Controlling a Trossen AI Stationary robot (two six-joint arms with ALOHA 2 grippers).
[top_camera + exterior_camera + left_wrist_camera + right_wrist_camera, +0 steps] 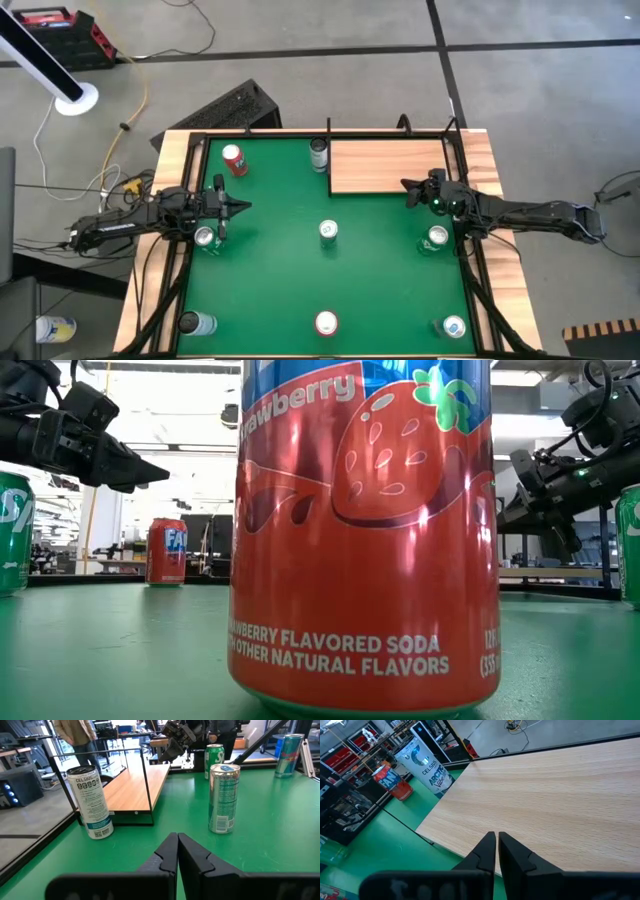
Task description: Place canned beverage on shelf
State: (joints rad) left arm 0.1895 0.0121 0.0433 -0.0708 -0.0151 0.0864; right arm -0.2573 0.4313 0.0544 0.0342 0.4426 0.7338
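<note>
Eight cans stand on the green table (280, 280), as we count them from above, and none of them is on the shelf (385, 167), the bare light wooden panel lying against the far edge toward the right corner. A white Celsius can (318, 153) stands just beside the shelf's left end, and a red Fanta can (233, 159) stands further along the far edge toward the left corner. A silver-green can (328, 232) holds the middle of the table.

We see the left gripper (240, 208) near the left edge, its fingers pressed together with nothing between them; a green can (205, 238) stands just beside it. The right gripper (408, 186) hangs over the shelf's near right part, its fingers nearly touching and likewise empty, with another green can (436, 239) close by toward the right edge.

The overhead picture shows us lids and only parts of the sides, so labels come from elsewhere. The low view is filled by the strawberry soda can (365, 535) standing at the near edge, which hides the shelf partly. The left wrist view shows us the shelf's thin black frame (145, 775) and a person (75, 732) in the room beyond. The right wrist view gives us the wood grain close up.
</note>
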